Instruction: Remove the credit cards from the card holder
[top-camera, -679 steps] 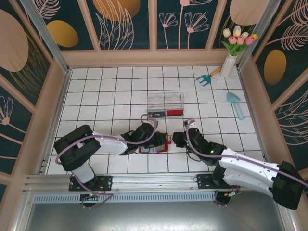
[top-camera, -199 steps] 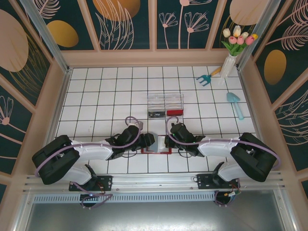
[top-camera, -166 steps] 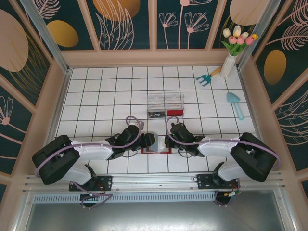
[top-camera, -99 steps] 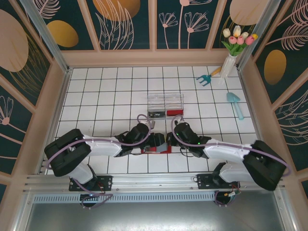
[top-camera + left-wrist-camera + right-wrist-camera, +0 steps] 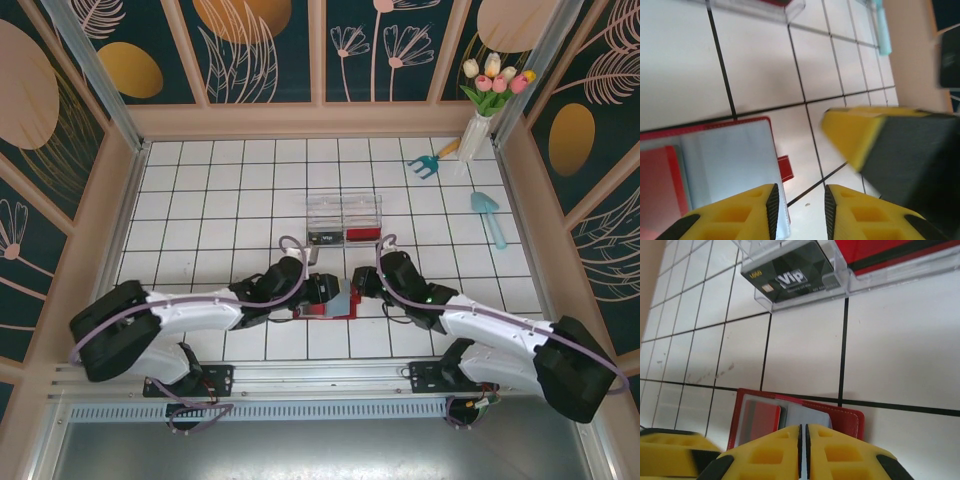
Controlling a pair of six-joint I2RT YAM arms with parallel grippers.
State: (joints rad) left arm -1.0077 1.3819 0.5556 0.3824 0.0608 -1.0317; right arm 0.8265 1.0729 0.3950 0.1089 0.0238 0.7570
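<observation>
The dark-red card holder (image 5: 318, 310) lies open on the white tiles between my two grippers. A red card (image 5: 756, 420) sits in its left pocket, with a dark edge behind it. My right gripper (image 5: 803, 429) is slightly open and empty, beside a thin pale grey sheet (image 5: 812, 416) at the holder's right half; I cannot tell whether it is a credit card or a pocket leaf. That pale sheet (image 5: 340, 298) stands slightly raised. My left gripper (image 5: 800, 190) is open just past the red tab (image 5: 785, 167), one finger over the pale panel (image 5: 730, 155), with bare tile between the pads.
A clear plastic tray (image 5: 344, 206) stands just behind the holder, holding a black VIP card (image 5: 790, 275) and a red card (image 5: 890, 252). A blue rake (image 5: 432, 160), a teal scoop (image 5: 490, 218) and a vase of tulips (image 5: 480, 125) are at the back right.
Both grippers have shifted right along the holder. The right arm has swung out to the right, and the pale sheet now stands up from the holder's right half. The left jaws have widened.
</observation>
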